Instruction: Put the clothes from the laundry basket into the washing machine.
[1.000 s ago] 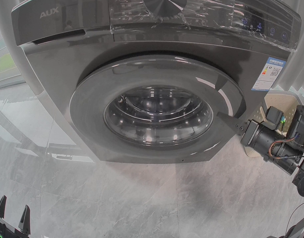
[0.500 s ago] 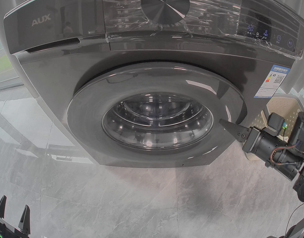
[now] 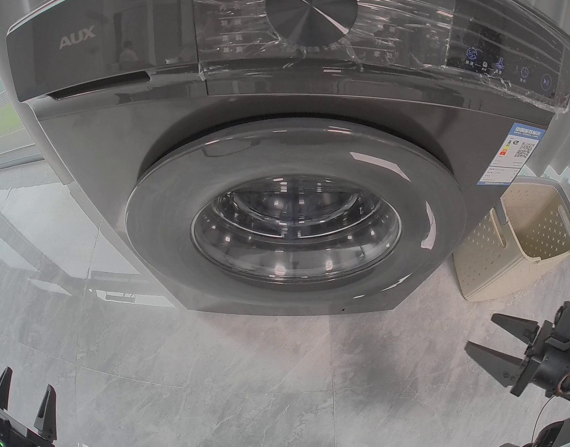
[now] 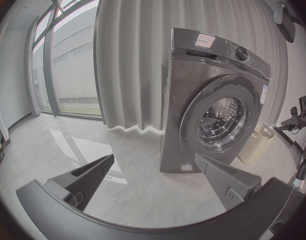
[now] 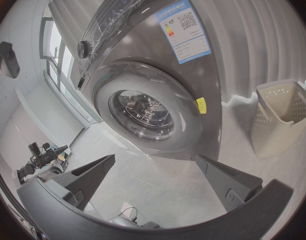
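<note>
The grey washing machine (image 3: 295,218) stands in front of me with its round glass door shut. The beige perforated laundry basket (image 3: 520,243) sits on the floor by the machine's right side, and the part of its inside that shows is bare wall. My right gripper (image 3: 481,332) hangs open low on the right, in front of the basket and apart from the door. Its wrist view takes in the door (image 5: 143,114), a yellow tab (image 5: 201,105) at the door's edge and the basket (image 5: 281,117), with the gripper (image 5: 154,157) holding nothing. My left gripper (image 3: 27,381) is open at the lower left.
Glossy grey floor tiles (image 3: 235,374) lie open in front of the machine. White curtains (image 4: 133,67) hang behind it, and tall windows (image 4: 69,60) are off to its left. The left wrist view has the machine (image 4: 219,117) and the basket (image 4: 256,142) in the distance.
My right gripper has pulled back from the door's right edge, toward me, and now stands open. The door stays shut. The left arm has not moved.
</note>
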Robot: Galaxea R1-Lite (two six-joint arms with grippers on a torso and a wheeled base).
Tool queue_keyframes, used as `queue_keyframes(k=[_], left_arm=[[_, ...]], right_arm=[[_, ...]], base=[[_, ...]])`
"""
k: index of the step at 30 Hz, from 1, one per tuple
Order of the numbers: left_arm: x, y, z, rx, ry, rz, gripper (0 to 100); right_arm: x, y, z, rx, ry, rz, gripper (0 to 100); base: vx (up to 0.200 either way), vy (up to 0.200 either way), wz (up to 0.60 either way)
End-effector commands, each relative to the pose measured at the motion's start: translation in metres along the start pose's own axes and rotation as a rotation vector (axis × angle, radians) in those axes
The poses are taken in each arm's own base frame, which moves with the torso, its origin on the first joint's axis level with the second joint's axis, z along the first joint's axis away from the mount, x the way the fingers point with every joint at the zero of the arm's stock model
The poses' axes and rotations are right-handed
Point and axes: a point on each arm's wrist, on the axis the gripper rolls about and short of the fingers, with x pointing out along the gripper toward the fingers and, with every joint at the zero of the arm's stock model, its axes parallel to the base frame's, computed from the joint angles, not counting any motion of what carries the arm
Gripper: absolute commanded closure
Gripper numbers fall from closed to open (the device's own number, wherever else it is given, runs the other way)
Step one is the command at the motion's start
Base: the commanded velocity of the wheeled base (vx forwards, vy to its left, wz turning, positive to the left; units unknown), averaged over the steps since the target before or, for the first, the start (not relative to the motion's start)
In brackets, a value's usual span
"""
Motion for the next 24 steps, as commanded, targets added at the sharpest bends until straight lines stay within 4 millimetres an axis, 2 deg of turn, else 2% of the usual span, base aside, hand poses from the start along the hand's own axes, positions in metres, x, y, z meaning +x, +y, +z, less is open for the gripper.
queue_keyframes(k=[1, 5, 14, 16, 17, 20, 24], left_arm=[[0.000, 0.000, -0.005, -0.002, 0.007, 0.000, 0], [0.000, 0.000, -0.005, -0.002, 0.007, 0.000, 0], [0.000, 0.000, -0.005, -0.004, 0.007, 0.002, 0], [0.000, 0.000, -0.005, -0.004, 0.007, 0.002, 0], [0.000, 0.000, -0.005, -0.004, 0.007, 0.002, 0], [0.000, 0.000, -0.005, -0.005, 0.007, 0.002, 0], [0.000, 0.000, -0.005, -0.005, 0.007, 0.002, 0]], right_arm=[[-0.097, -0.008, -0.030, -0.145, -0.244, -0.174, 0], [-0.120, -0.002, -0.047, -0.162, -0.279, -0.276, 0], [-0.118, -0.001, -0.045, -0.153, -0.355, -0.460, 0], [-0.117, 0.000, -0.048, -0.163, -0.351, -0.459, 0], [-0.115, -0.002, -0.059, -0.179, -0.332, -0.455, 0], [-0.115, -0.006, -0.074, -0.154, -0.265, -0.491, 0], [-0.116, -0.008, -0.073, -0.150, -0.293, -0.584, 0]], base=[[0.000, 0.000, 0.00], [0.000, 0.000, 0.00], [0.000, 0.000, 0.00], [0.000, 0.000, 0.00], [0.000, 0.000, 0.00], [0.000, 0.000, 0.00], [0.000, 0.000, 0.00]])
